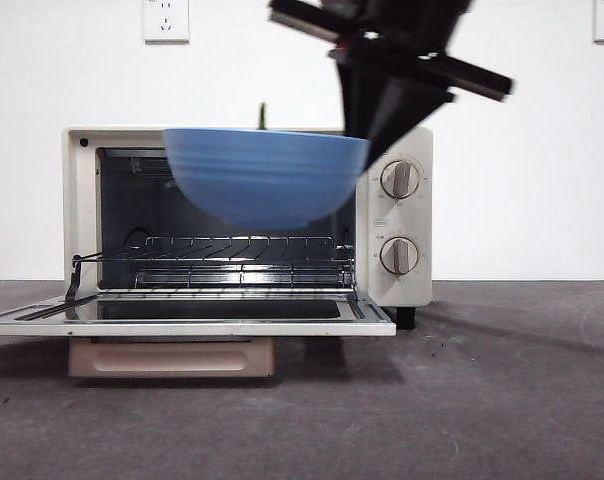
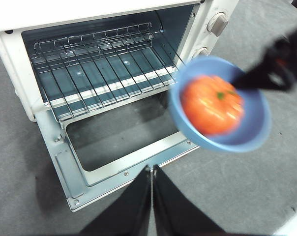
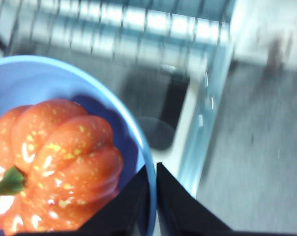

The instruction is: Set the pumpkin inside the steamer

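Observation:
The orange ribbed pumpkin (image 3: 55, 162) lies inside a wide blue bowl (image 1: 265, 180). My right gripper (image 3: 152, 169) is shut on the bowl's rim and holds it in the air in front of the steamer's opening. The cream steamer (image 1: 407, 290) stands with its door (image 1: 182, 318) folded down and its wire rack (image 1: 242, 262) bare. From the front, only the pumpkin's green stem (image 1: 262, 115) shows above the rim. The left wrist view shows the pumpkin (image 2: 211, 104), blurred, beside the door's right corner. My left gripper (image 2: 152, 169) is shut and holds nothing, above the door's front edge.
Two round knobs (image 1: 400, 180) sit on the steamer's right panel. A cream tray (image 1: 172, 357) sticks out under the open door. The dark grey table (image 1: 482, 400) runs in front and to the right. Wall sockets (image 1: 166, 18) hang behind.

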Tool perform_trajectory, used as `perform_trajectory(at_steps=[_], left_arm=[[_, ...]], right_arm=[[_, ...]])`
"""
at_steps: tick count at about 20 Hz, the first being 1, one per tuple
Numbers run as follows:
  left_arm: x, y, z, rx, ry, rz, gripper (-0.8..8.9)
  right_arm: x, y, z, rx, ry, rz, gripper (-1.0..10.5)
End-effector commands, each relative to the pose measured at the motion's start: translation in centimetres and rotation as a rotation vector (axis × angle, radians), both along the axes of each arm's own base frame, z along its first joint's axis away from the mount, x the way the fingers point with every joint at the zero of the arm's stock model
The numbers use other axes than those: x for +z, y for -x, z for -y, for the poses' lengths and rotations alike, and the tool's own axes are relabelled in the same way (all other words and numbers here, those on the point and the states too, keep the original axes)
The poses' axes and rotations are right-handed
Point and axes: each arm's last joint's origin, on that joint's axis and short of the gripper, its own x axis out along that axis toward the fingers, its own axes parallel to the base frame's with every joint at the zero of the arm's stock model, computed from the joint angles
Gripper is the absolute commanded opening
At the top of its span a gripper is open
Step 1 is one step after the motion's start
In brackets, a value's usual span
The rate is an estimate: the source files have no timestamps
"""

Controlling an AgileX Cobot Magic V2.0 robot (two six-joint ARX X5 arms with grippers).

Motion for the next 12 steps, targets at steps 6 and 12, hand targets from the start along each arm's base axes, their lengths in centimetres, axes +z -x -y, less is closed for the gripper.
perform_trajectory(at_steps=[6, 12], left_arm=[[0.1, -0.1, 0.1, -0.011, -0.012, 0.010, 0.15], [0.1, -0.1, 0.1, -0.012, -0.014, 0.006, 0.15]], right_arm=[[0.1, -5.2, -3.9, -0.185, -0.060, -0.022, 0.1], [-0.7, -6.6, -4.7, -0.325, -0.108, -0.021, 0.1]])
